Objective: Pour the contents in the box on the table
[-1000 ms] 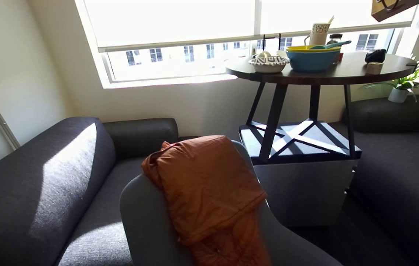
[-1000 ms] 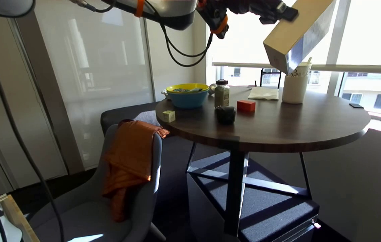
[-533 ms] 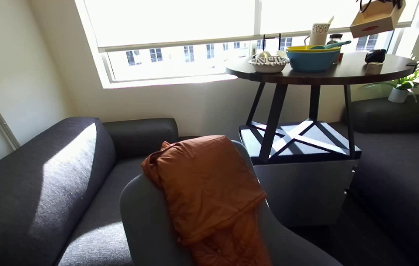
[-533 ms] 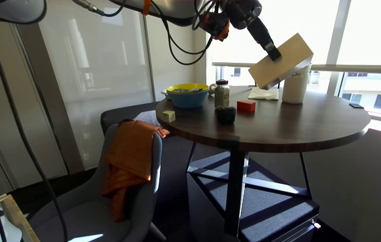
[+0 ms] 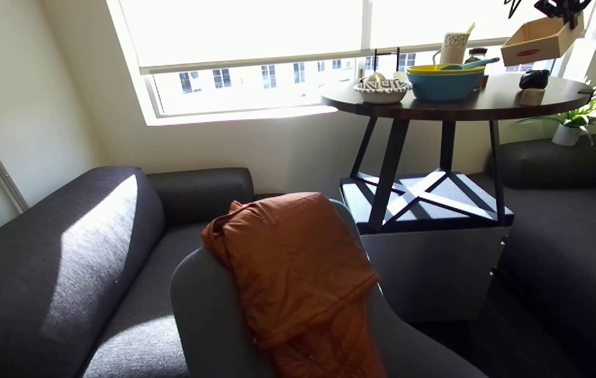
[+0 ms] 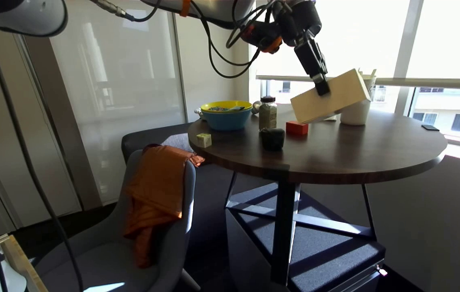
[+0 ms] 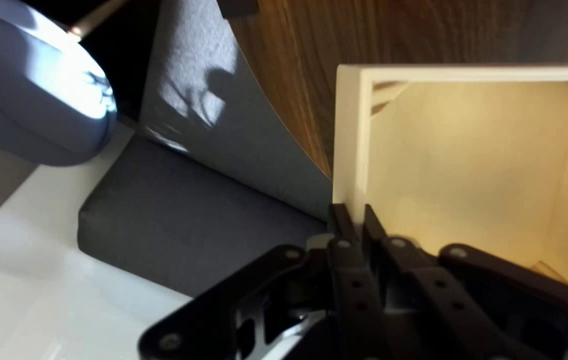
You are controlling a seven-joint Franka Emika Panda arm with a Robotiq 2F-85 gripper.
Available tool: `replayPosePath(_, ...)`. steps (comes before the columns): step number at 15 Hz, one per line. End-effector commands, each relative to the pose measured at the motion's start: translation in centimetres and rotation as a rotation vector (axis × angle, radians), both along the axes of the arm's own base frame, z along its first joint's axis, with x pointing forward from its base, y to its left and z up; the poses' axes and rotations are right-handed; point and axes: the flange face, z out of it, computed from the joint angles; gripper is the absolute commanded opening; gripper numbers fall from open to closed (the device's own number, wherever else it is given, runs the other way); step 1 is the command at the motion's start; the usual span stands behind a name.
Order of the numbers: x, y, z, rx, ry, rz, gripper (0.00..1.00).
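Sunny window (image 5: 248, 92) out behind the round table (image 6: 379, 150), where we had a blue bowl (image 6: 226, 121), a jar (image 6: 268, 117) and a red block (image 6: 297, 128) sitting out. Our gripper (image 7: 355, 214) was pinched nearly closed on just one thin wall of the box (image 6: 340, 94), and we held that box tilted in midair above the table.

Both exterior views face window (image 5: 255, 86), share table (image 6: 355, 152); wrist view looks close into box (image 7: 469, 155).
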Motion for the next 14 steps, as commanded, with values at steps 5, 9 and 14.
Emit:
replayPosePath(5, -3.2, -6.8, -1.0, 0.322, -0.15, -0.222, 0.02)
replayPosePath(9, -3.2, -8.2, -1.3, 0.408, -0.261, -0.227, 0.02)
replayPosePath(14, -1.4, -8.1, -2.8, 0.405, -0.282, -0.206, 0.02)
